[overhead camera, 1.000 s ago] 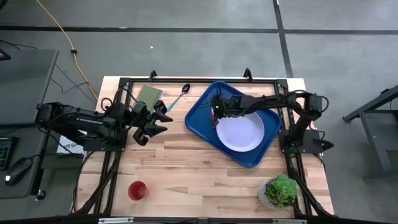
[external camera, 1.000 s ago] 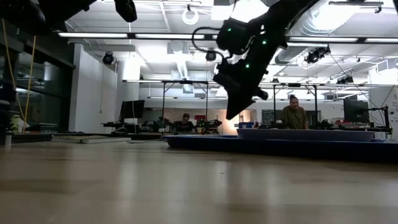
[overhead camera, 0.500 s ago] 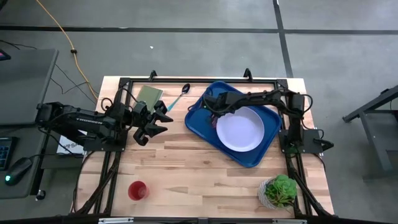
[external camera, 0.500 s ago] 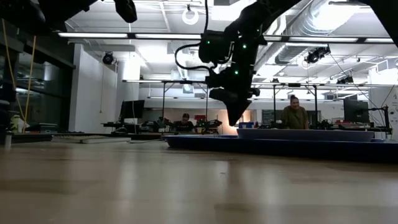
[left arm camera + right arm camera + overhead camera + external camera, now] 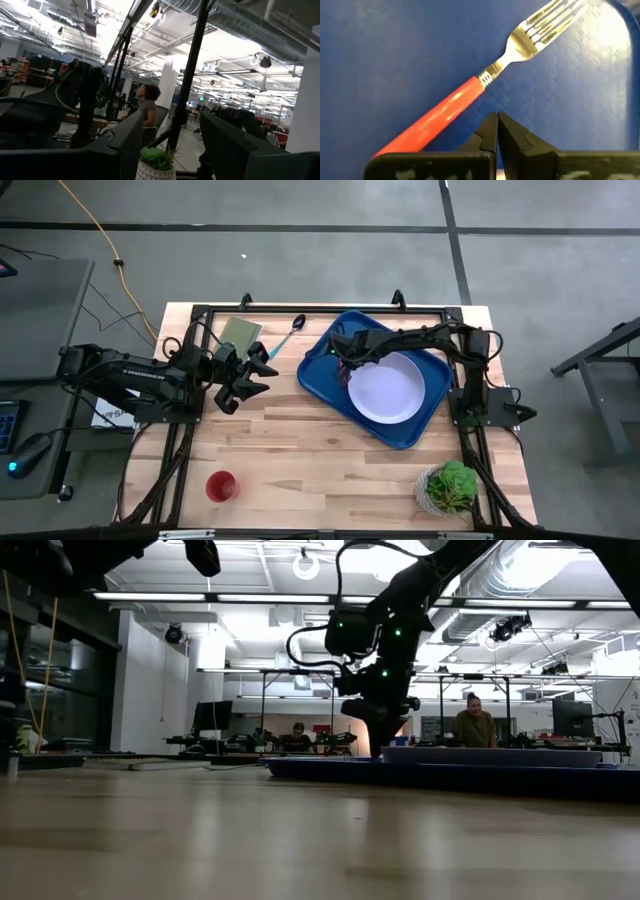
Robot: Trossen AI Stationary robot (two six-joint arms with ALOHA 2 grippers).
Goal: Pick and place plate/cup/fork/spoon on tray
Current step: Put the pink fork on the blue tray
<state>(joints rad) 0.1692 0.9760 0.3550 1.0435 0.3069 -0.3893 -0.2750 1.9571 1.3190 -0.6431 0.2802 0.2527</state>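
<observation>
The blue tray [image 5: 318, 376] lies at the table's far right with the pale plate [image 5: 386, 388] on it. The fork [image 5: 451, 111], red-handled, lies flat on the tray's floor. My right gripper [image 5: 497, 123] points down over the tray's far left corner [image 5: 339, 357], shut, its tips just beside the fork's handle with a strip of blue between. The teal-handled spoon [image 5: 286, 337] lies on the table left of the tray. The red cup [image 5: 221, 486] stands near the front left. My left gripper [image 5: 254, 374] waits open above the table's left part.
An olive-green rectangle [image 5: 240, 333] lies at the far left beside the spoon. A potted plant [image 5: 449, 488] stands at the near right corner. Bare wood stretches between the cup and the tray. People sit in the room beyond the table.
My right gripper has sunk toward the tray's floor, gone a little toward the tray's far left corner and tipped steeper downward, staying shut. In the low view its tips now dip behind the tray's rim.
</observation>
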